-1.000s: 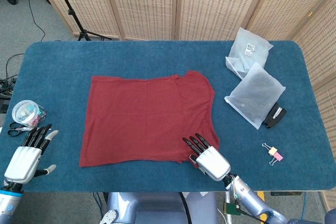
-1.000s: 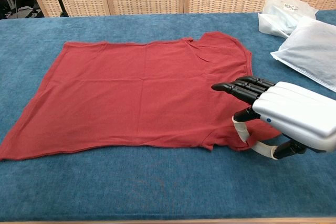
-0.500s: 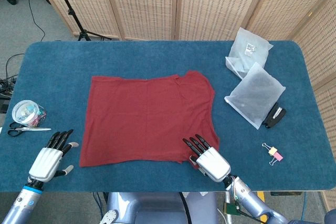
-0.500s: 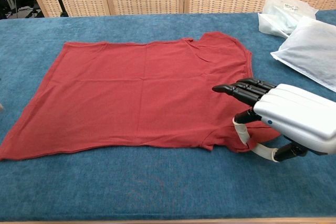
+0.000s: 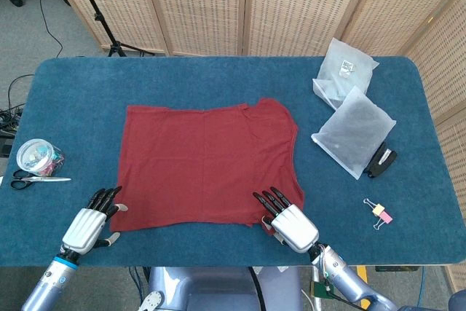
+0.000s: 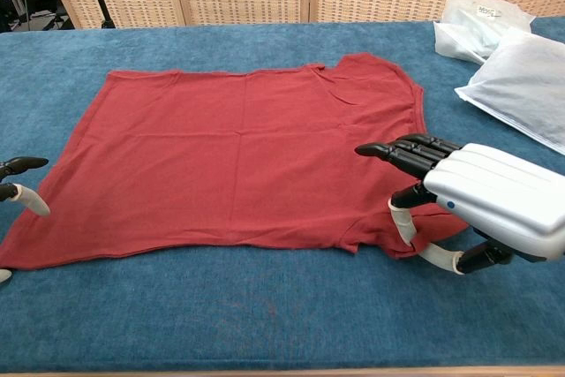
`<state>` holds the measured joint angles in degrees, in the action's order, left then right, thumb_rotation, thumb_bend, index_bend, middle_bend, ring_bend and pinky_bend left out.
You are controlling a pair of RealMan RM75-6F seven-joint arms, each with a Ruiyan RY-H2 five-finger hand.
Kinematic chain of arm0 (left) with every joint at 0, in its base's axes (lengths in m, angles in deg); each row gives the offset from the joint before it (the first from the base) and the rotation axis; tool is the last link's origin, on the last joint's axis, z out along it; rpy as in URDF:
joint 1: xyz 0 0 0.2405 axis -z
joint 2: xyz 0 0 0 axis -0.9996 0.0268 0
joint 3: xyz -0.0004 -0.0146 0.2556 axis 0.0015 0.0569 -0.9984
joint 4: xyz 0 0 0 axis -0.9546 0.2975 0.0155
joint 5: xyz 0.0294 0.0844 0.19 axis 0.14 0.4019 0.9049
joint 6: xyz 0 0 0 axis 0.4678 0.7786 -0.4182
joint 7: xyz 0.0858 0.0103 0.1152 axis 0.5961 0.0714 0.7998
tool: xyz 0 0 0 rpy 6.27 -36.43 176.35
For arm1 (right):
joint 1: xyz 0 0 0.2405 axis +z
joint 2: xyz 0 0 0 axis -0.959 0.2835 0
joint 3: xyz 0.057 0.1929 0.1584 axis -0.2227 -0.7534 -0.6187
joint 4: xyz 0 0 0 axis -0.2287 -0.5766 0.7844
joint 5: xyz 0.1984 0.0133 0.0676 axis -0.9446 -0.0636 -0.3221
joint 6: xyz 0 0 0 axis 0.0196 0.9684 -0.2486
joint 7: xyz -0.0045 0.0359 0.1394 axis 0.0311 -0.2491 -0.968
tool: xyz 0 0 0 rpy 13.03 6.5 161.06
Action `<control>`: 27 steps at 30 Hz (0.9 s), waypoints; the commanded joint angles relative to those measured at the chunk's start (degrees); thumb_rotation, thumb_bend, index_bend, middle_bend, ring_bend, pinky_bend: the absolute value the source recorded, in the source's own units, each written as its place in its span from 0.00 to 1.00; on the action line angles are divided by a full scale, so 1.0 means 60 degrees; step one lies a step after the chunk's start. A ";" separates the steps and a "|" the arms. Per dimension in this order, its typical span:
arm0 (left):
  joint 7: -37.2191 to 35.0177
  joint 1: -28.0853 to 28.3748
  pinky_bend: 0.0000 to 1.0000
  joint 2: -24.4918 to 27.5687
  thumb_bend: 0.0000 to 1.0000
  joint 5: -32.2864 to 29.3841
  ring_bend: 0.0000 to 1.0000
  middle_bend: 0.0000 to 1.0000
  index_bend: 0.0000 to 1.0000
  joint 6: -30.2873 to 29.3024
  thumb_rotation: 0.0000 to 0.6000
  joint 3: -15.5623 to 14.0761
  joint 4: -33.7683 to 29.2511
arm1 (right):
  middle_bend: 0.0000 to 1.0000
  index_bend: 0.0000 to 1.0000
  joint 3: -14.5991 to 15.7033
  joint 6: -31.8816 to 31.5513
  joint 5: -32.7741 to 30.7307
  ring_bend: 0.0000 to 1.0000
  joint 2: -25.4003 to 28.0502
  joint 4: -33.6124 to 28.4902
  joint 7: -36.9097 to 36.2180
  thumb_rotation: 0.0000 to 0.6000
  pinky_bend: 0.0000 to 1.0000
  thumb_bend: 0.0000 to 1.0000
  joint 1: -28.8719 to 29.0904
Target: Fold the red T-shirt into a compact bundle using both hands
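You are setting up the first fold: the shirt [image 5: 206,163] is lying flat and spread out on the tabletop [image 5: 87,107], hem toward your left, collar and sleeves toward your right, with no fold made in it so far as these views show. Your right robot hand [image 5: 286,218] is sitting at the shirt's near right corner, by the sleeve; in the chest view its dark fingers [image 6: 408,148] are reaching out over the cloth while the thumb is curving down beside the red edge, and you cannot tell from either view whether any fabric is actually being pinched. Your left robot hand [image 5: 90,224] is hovering just off the shirt's near left corner, fingers apart and holding nothing, its index fingertip just over the edge of the hem. The next move, as I judge it, is calling for both hands to take a firm hold of the near edge, one at each corner, and carry it together toward the far edge so the cloth is doubling evenly. Get the left fingers under the hem first; if only the right side is lifting, the shirt is likely to skew or drag across the tabletop rather than fold.
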<state>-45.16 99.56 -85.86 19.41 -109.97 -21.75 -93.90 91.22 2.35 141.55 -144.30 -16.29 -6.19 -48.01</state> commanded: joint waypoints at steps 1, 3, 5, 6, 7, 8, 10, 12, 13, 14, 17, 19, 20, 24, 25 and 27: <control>-0.0049 -0.0013 0.00 -0.0097 0.25 -0.0082 0.00 0.00 0.34 0.0067 1.00 -0.0030 0.0122 | 0.00 0.61 -0.0034 0.0002 -0.0056 0.00 0.0011 -0.0017 0.0004 1.00 0.00 0.54 -0.0002; -0.0193 0.0003 0.00 -0.0194 0.25 -0.0129 0.00 0.00 0.34 0.0122 1.00 -0.0044 0.0249 | 0.00 0.61 -0.0031 0.0012 -0.0081 0.00 0.0008 -0.0017 0.0023 1.00 0.00 0.54 -0.0010; -0.0236 0.0029 0.00 -0.0253 0.27 -0.0147 0.00 0.00 0.34 0.0134 1.00 -0.0034 0.0337 | 0.00 0.61 -0.0015 0.0021 -0.0083 0.00 0.0003 -0.0005 0.0046 1.00 0.00 0.54 -0.0015; -0.0228 0.0039 0.00 -0.0280 0.29 -0.0152 0.00 0.00 0.34 0.0126 1.00 -0.0026 0.0371 | 0.00 0.61 -0.0006 0.0020 -0.0076 0.00 0.0001 0.0004 0.0058 1.00 0.00 0.54 -0.0016; -0.0230 0.0048 0.00 -0.0301 0.30 -0.0166 0.00 0.00 0.34 0.0128 1.00 -0.0018 0.0391 | 0.00 0.61 -0.0001 0.0017 -0.0072 0.00 -0.0002 0.0011 0.0068 1.00 0.00 0.54 -0.0018; -0.0237 0.0058 0.00 -0.0318 0.31 -0.0190 0.00 0.00 0.34 0.0142 1.00 -0.0009 0.0398 | 0.00 0.61 0.0002 0.0014 -0.0072 0.00 -0.0005 0.0014 0.0071 1.00 0.00 0.54 -0.0020; -0.0240 0.0077 0.00 -0.0335 0.34 -0.0234 0.00 0.00 0.35 0.0185 1.00 -0.0003 0.0397 | 0.00 0.61 0.0012 0.0010 -0.0069 0.00 -0.0006 0.0007 0.0060 1.00 0.00 0.55 -0.0021; -0.0293 0.0093 0.00 -0.0342 0.38 -0.0241 0.00 0.00 0.37 0.0212 1.00 -0.0033 0.0391 | 0.00 0.61 0.0019 -0.0014 -0.0052 0.00 0.0000 -0.0004 0.0049 1.00 0.00 0.55 -0.0023; -0.0307 0.0093 0.00 -0.0344 0.39 -0.0243 0.00 0.00 0.37 0.0201 1.00 -0.0039 0.0394 | 0.00 0.61 0.0024 -0.0017 -0.0049 0.00 0.0004 -0.0007 0.0051 1.00 0.00 0.55 -0.0025; -0.0308 0.0091 0.00 -0.0355 0.41 -0.0245 0.00 0.00 0.38 0.0180 1.00 -0.0039 0.0411 | 0.00 0.61 0.0025 -0.0015 -0.0048 0.00 0.0005 -0.0002 0.0062 1.00 0.00 0.55 -0.0024; -0.0309 0.0107 0.00 -0.0355 0.50 -0.0274 0.00 0.00 0.39 0.0212 1.00 -0.0057 0.0407 | 0.00 0.61 0.0022 0.0006 -0.0069 0.00 -0.0006 0.0002 0.0086 1.00 0.00 0.55 -0.0022; -0.0300 0.0108 0.00 -0.0362 0.55 -0.0272 0.00 0.00 0.40 0.0167 1.00 -0.0058 0.0397 | 0.00 0.61 0.0022 0.0007 -0.0075 0.00 -0.0020 0.0001 0.0100 1.00 0.00 0.55 -0.0024; -0.0318 0.0105 0.00 -0.0361 0.56 -0.0272 0.00 0.00 0.41 0.0151 1.00 -0.0063 0.0389 | 0.00 0.61 0.0023 0.0008 -0.0077 0.00 -0.0023 -0.0002 0.0107 1.00 0.00 0.56 -0.0025; -0.0345 0.0106 0.00 -0.0344 0.57 -0.0290 0.00 0.00 0.45 0.0122 1.00 -0.0077 0.0347 | 0.00 0.61 0.0022 0.0022 -0.0099 0.00 -0.0026 -0.0005 0.0144 1.00 0.00 0.56 -0.0029; -0.0344 0.0111 0.00 -0.0337 0.57 -0.0297 0.00 0.00 0.46 0.0132 1.00 -0.0078 0.0332 | 0.00 0.61 0.0022 0.0028 -0.0104 0.00 -0.0025 -0.0007 0.0153 1.00 0.00 0.56 -0.0029; -0.0299 0.0126 0.00 -0.0322 0.59 -0.0343 0.00 0.00 0.46 0.0145 1.00 -0.0048 0.0299 | 0.00 0.61 0.0026 0.0037 -0.0112 0.00 -0.0026 -0.0010 0.0178 1.00 0.00 0.56 -0.0032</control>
<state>-47.03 100.28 -87.81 17.42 -109.13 -22.11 -92.06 91.37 2.57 140.88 -144.45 -16.35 -5.16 -48.20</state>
